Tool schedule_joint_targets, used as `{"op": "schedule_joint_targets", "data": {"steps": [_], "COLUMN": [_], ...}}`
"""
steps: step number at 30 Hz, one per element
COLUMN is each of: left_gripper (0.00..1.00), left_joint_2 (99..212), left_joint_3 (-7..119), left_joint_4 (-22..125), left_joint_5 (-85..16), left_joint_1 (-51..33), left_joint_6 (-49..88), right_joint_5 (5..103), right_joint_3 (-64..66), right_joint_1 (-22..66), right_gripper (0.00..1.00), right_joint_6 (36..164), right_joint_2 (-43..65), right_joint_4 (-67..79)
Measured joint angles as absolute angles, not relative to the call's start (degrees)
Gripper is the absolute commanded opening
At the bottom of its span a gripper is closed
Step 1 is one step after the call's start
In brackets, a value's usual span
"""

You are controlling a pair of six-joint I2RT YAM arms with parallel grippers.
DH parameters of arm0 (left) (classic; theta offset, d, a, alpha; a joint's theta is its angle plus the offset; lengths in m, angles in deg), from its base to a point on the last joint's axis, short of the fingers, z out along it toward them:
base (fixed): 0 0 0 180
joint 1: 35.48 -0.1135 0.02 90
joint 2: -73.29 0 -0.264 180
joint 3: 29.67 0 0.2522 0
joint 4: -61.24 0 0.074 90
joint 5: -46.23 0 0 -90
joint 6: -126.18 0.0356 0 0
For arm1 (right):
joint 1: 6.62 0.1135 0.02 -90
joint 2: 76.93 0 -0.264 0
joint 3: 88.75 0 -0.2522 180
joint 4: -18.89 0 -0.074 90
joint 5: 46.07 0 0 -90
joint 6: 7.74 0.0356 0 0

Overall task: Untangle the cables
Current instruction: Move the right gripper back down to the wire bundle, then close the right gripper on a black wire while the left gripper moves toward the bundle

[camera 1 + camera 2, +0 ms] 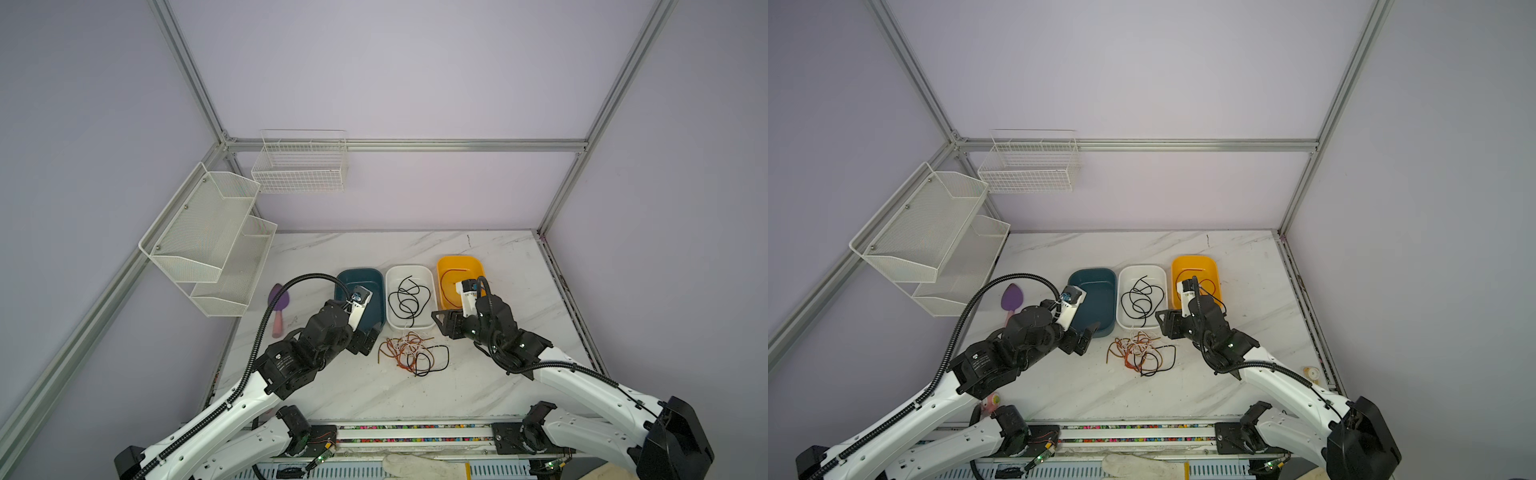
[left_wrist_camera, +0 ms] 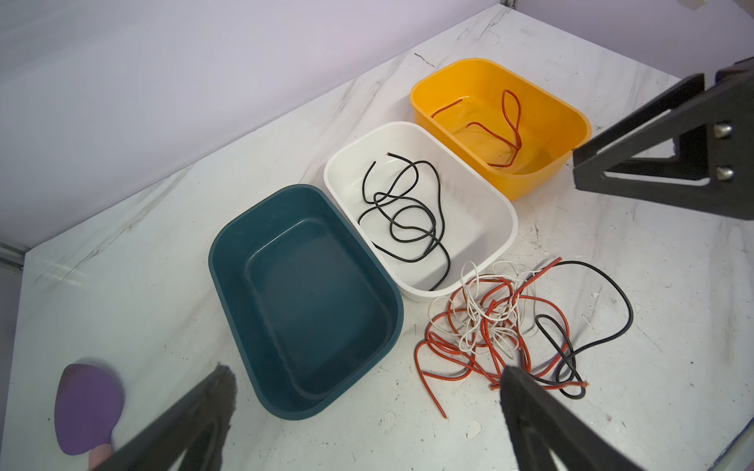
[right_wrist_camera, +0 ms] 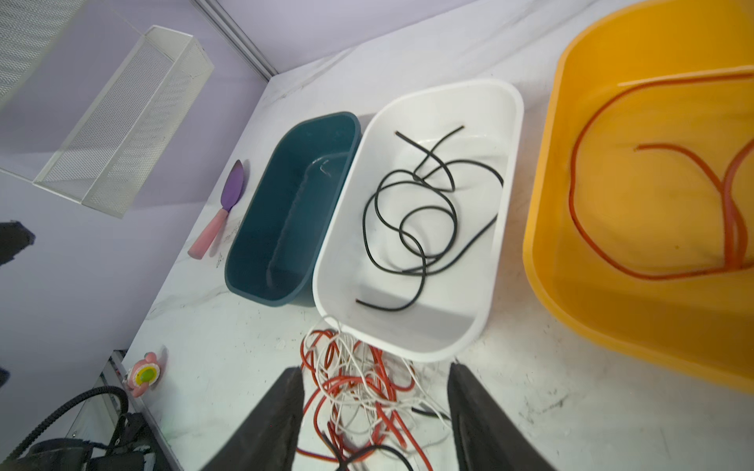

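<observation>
TOP VIEWS: In both top views a loose tangle of cables (image 1: 411,353), orange-red, white and black, lies on the marble table (image 1: 415,245) just in front of the white bin (image 1: 409,268), between the two arms. A black cable (image 1: 409,301) is coiled inside that bin and an orange-red cable (image 1: 443,286) curls in the yellow bin (image 1: 459,258) to its right. The teal bin (image 1: 359,272) stands at the left of the row. The left gripper (image 1: 365,338) hangs at the teal bin's near end. The right gripper (image 1: 442,322) hangs by the near corner of the yellow bin. A purple trowel (image 1: 276,303) lies left of the teal bin.

LEFT WRIST: The left gripper (image 2: 365,379) shows its jaws spread wide with nothing between them, above the teal bin's near end and the edge of the tangle. One of the right gripper's fingers (image 2: 587,171) shows beside the yellow bin.

RIGHT WRIST: The right gripper (image 3: 375,377) has its jaws apart and grips nothing, poised over the tangle, whose white strands touch the white bin's near wall. A pink toy (image 3: 145,373) sits near the table's edge
</observation>
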State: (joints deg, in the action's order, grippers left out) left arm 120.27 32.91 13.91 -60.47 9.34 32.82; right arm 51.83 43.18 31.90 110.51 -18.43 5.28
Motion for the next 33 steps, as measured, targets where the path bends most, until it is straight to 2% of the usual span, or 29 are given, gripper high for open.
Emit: {"op": "schedule_joint_targets", "data": {"steps": [5, 16, 25, 33], "left_gripper": [1.0, 1.0, 1.0, 1.0], "left_joint_2": [121.3, 123.1, 126.6, 130.9], "left_joint_3": [32.9, 32.9, 32.9, 32.9], "left_joint_4": [13.8, 13.5, 12.9, 11.8], "left_joint_5": [-60.3, -59.5, -56.5, -47.9], "left_joint_1": [9.3, 9.3, 9.3, 9.3], "left_joint_6": [32.8, 32.8, 32.8, 32.8], "right_joint_5": [51.9, 52.6, 54.4, 55.8], "right_joint_3": [49.1, 54.2, 56.5, 57.5], "right_joint_1": [31.9, 31.9, 31.9, 31.9], "right_gripper": [0.61, 0.59, 0.52, 0.4], "right_joint_6": [114.0, 118.3, 120.2, 120.8], "right_joint_2": [-24.4, -24.9, -24.3, -21.7], "right_joint_4": [2.0, -1.1, 0.2, 2.9]}}
